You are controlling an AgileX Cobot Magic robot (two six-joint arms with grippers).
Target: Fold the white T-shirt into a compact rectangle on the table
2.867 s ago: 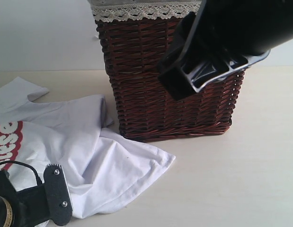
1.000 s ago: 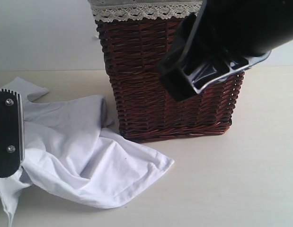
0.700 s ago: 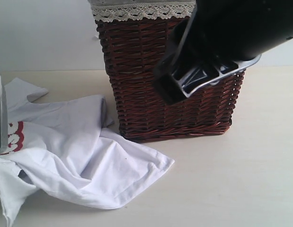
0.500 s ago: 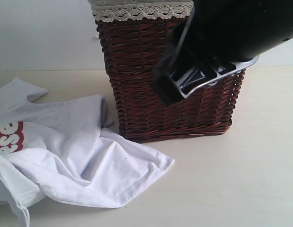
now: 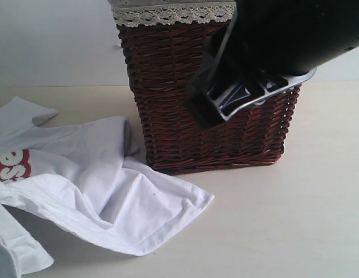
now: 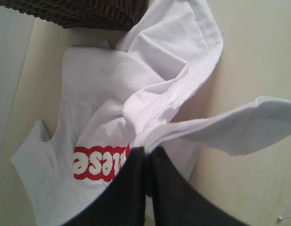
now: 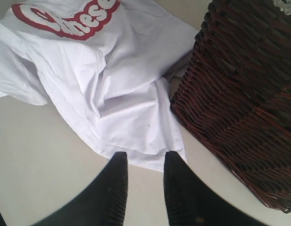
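- The left fingers (image 6: 129,188) are together, clamped on a fold of the white T-shirt (image 5: 92,174). Over the last second they have carried that fold up and away from the basket (image 5: 185,116), and they have left the exterior view.
- That pull has left the red lettering (image 5: 11,165) showing. It has also raised a hemmed strip (image 5: 17,249) at the end of the shirt farthest from the basket, with shadow showing beneath it.
- I judge this to be spreading rather than folding. The cloth is still bunched and creased, so the rectangle has not been started.
- The shirt lies on the table (image 5: 283,220) at the foot of the basket, and one rumpled part touches the basket's base.
- The right fingers (image 7: 114,188) are apart with nothing between them. They hang above the shirt's flat hem corner (image 5: 196,200), which juts out in front of the basket, and they seem clear of the cloth. This arm has edged a little across the basket's front.
- The hem corner is the cleanest edge to take, since it lies flat and nothing covers it.
- The table is bare in front of the basket and on the side opposite the shirt. The basket's wall hems in the cloth lying against it, so drawing the shirt away from the basket looks like the freest direction.
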